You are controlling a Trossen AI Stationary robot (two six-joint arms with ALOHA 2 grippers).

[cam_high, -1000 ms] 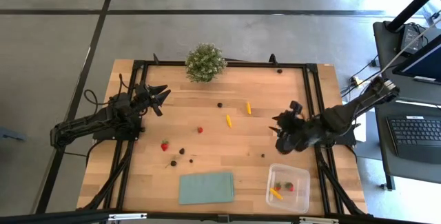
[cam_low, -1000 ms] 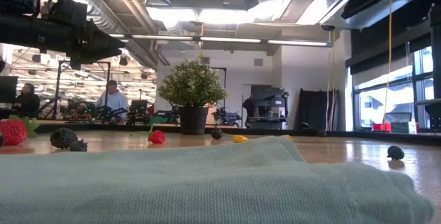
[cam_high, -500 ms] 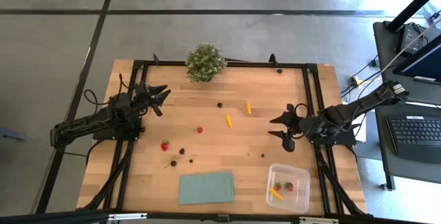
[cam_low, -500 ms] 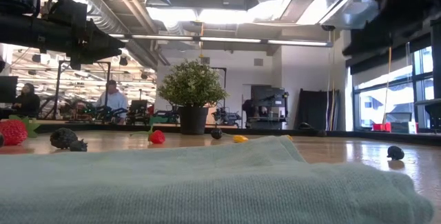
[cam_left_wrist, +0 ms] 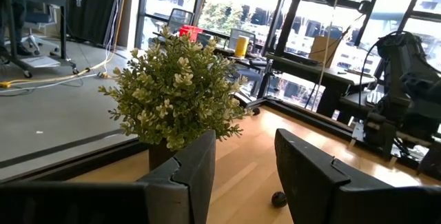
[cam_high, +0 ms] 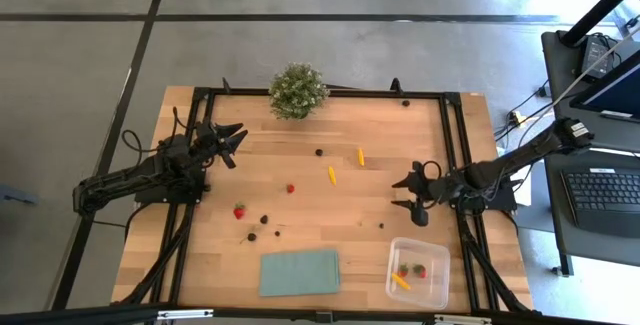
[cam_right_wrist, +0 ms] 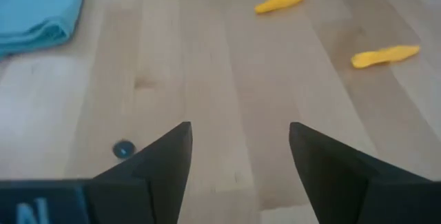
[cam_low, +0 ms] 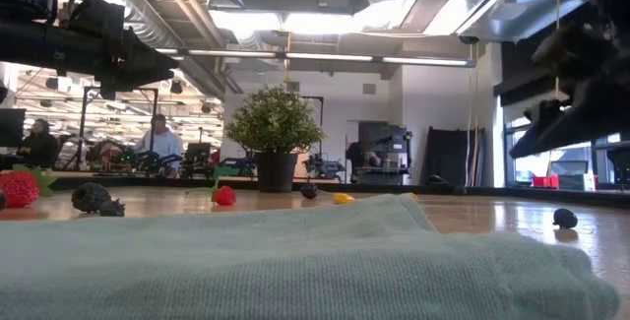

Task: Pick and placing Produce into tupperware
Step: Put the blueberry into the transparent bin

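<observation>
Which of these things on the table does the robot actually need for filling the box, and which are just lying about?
Part of the job:
- strawberries
- dark berries
- yellow pieces
- clear tupperware, already holding a few pieces
- right gripper, open above the wood

Just lying about:
- potted plant
- pale-green cloth
- left gripper, waiting at the table's edge

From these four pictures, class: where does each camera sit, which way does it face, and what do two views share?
High: overhead, looking down; both arms, tupperware.
Low: table height, behind the green cloth; right gripper hangs at its right.
Left wrist: faces the potted plant past its open fingers.
Right wrist: down at two yellow pieces.
Shared: high and low both show the plant.
</observation>
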